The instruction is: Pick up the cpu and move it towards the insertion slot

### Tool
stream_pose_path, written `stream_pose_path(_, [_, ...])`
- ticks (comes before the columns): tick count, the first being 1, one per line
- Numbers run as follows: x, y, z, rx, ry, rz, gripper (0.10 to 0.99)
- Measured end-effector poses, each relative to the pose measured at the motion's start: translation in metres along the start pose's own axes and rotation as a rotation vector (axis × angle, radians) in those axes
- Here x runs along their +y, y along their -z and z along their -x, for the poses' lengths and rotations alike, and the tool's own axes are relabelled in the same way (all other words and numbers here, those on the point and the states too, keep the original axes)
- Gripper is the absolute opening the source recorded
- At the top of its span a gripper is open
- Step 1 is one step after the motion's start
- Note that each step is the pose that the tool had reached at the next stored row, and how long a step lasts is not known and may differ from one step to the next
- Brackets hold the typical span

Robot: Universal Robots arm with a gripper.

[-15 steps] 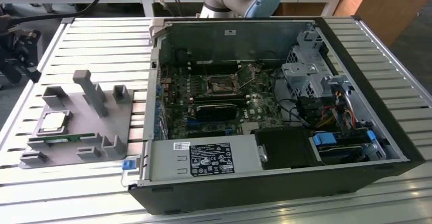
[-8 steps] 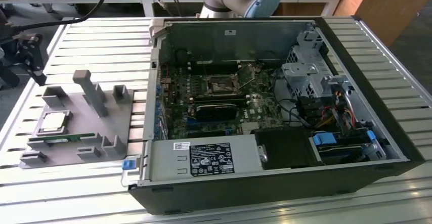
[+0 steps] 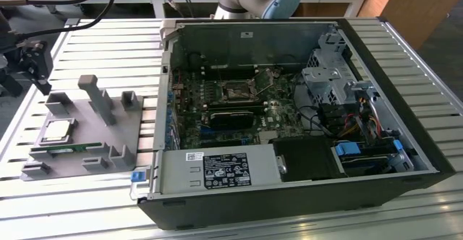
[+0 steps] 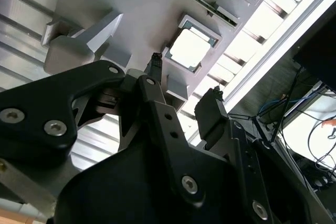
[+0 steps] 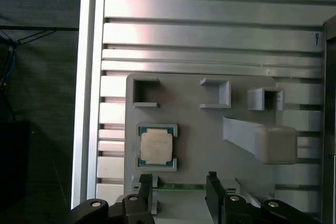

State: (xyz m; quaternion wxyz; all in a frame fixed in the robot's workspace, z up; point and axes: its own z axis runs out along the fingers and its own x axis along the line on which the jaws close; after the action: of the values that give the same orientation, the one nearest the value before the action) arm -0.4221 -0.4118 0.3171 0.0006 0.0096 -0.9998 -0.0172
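Hovering over the grey fixture [image 5: 210, 150], the gripper [image 5: 178, 179] has its two black fingers spread wide and nothing between them - in both wrist views the gap between the fingertips is bare. The cpu [image 5: 156, 147] lies flat in a square recess of that fixture, silvery top up. In the exterior view it sits in the lower left of the frame [image 3: 58, 130], well apart from the insertion slot [image 3: 237, 91], which is near the middle of the frame on the board inside the open computer case [image 3: 391, 50]. The second wrist view puts the chip [image 4: 191, 47] just beyond the fingertips [image 4: 155, 59], and in the first wrist view it is nearer one finger than the other, so the gripper is not yet centred on it. The step in hand looks like the approach for the pick. Doing it well likely means bringing the gap squarely over the chip and turning the wrist so that the pads face two opposite edges. The descent should be straight, so that neither finger lands on the recess wall. The green memory stick [image 5: 181, 186] lies just beside the recess, right under the fingers - worth keeping clear of it. A light squeeze on the thin rim should be enough, and the chip should come up level.
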Motion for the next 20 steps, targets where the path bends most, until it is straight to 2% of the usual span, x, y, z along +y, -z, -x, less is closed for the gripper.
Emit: stream_pose_path(20, [-0.0003,-0.0099,-0.0024,0.0,0.0,0.0,0.529])
